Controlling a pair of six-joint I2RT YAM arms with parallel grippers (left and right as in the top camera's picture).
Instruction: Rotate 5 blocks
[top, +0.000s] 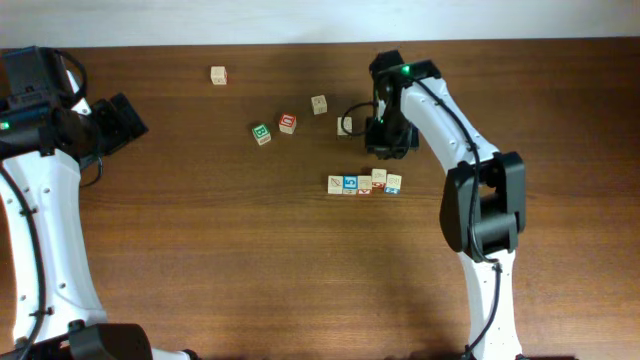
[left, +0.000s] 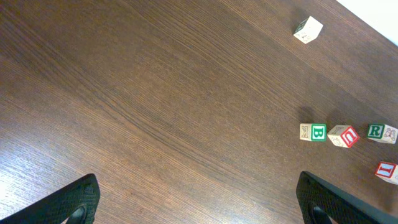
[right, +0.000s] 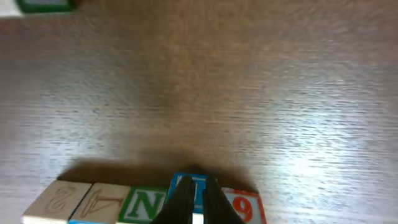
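The small pale wooden alphabet cubes (top: 364, 184) stand in a short row on the dark brown wood-grain table (top: 200, 260), touching side by side and near the right gripper (right: 194, 202). More loose cubes of the same kind (top: 288, 124) lie scattered further back, apart from each other. Which five are meant, I cannot tell.

The right gripper has its two fingers pressed together with nothing between them, and its tips hang near the blue-printed cube (right: 184, 182) of the row. The left gripper (left: 199, 208) is spread wide over bare table and holds nothing.

I judge each cube to be light, stiff and not fragile. The faces are flat with fairly sharp edges, the wood is matt, and the letters are printed in green, blue and red.

The best hold would be on two opposite flat faces, square to them (a hold on corners would probably let the cube twist out). In the row only the free front and back faces leave room for fingers. The table looks smooth, so a light cube would likely slide when pushed.
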